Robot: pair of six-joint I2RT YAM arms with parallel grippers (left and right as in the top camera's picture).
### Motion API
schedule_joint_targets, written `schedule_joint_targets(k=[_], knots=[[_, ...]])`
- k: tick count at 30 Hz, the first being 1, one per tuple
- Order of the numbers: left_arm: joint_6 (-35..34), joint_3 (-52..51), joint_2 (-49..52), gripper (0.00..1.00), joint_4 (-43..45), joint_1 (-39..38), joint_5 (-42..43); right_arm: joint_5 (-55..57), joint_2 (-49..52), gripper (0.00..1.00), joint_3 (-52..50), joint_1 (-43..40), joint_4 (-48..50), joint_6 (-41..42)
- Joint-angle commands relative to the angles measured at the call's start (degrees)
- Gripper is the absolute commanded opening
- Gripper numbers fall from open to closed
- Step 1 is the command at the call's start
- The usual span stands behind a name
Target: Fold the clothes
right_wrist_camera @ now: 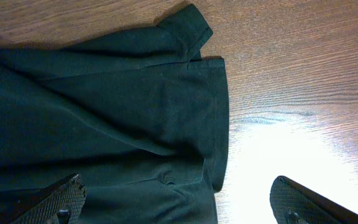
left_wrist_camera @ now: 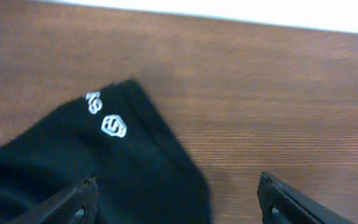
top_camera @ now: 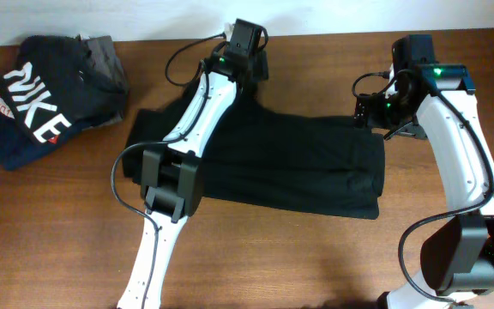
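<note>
The clothes, a black T-shirt (top_camera: 290, 163), lie spread across the middle of the wooden table with one part folded over. My left gripper (top_camera: 256, 62) hovers open at the shirt's far edge. In the left wrist view a corner of the black fabric (left_wrist_camera: 104, 168) with small white marks (left_wrist_camera: 114, 126) lies between the open fingers (left_wrist_camera: 82, 199) of that gripper (left_wrist_camera: 176, 190). My right gripper (top_camera: 370, 113) stands open over the shirt's right end. In the right wrist view the shirt's edge (right_wrist_camera: 219, 124) runs between the spread fingertips (right_wrist_camera: 58, 199), and the gripper (right_wrist_camera: 176, 196) holds nothing.
A dark garment with white NIKE lettering (top_camera: 41, 107) lies in a heap at the back left, with a grey folded garment (top_camera: 105, 53) behind it. The table's far edge meets a white wall (left_wrist_camera: 229, 9). Bare wood (top_camera: 316, 257) shows in front of the shirt.
</note>
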Motion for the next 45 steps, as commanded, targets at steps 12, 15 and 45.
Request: schedule_joint_targets(k=[12, 15, 45], knots=[[-1.9, 1.3, 6.0, 0.81, 3.6, 0.2, -4.5, -0.1, -0.4, 0.99, 0.7, -0.4, -0.8, 0.0], [-1.9, 1.3, 7.0, 0.81, 3.6, 0.2, -6.2, -0.1, -0.4, 0.99, 0.7, -0.4, -1.2, 0.0], [0.0, 1.3, 10.1, 0.44, 6.8, 0.2, -10.6, -0.1, -0.2, 0.99, 0.7, -0.4, 0.5, 0.6]])
